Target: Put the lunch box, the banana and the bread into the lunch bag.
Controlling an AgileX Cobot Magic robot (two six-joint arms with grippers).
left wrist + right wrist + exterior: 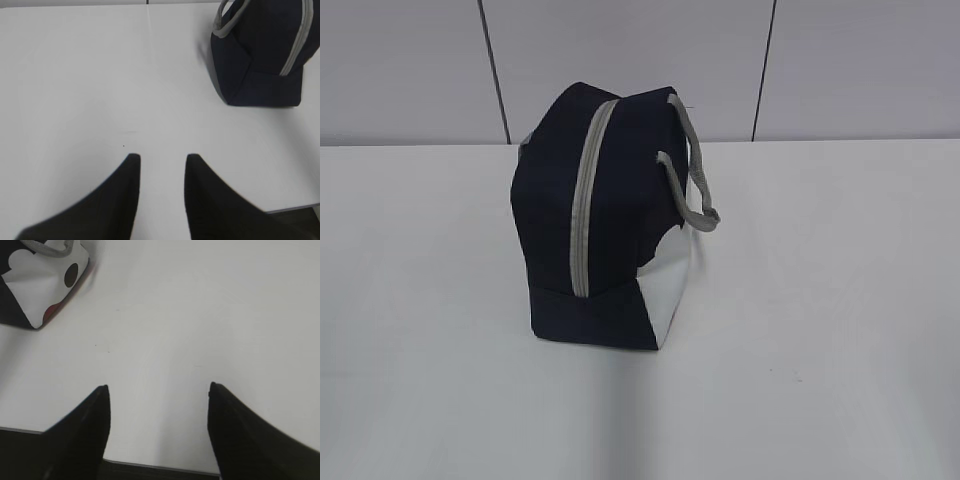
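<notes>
The navy lunch bag [600,220] stands on the white table [820,300] with its grey zipper strip [586,200] running over the top and down the near face, closed. Grey strap handles [695,170] hang to its right. In the left wrist view the lunch bag [260,55] sits at the upper right, well away from my left gripper [162,159], which is open and empty above the table. My right gripper [157,389] is open wider, empty, near the table's front edge; the bag's white patterned side [42,285] shows at upper left. The lunch box, banana and bread are out of view.
The table's front edge [150,462] runs just under my right gripper's fingers. A grey panelled wall [640,60] stands behind the table. In the left wrist view the table's edge [295,207] shows at the lower right.
</notes>
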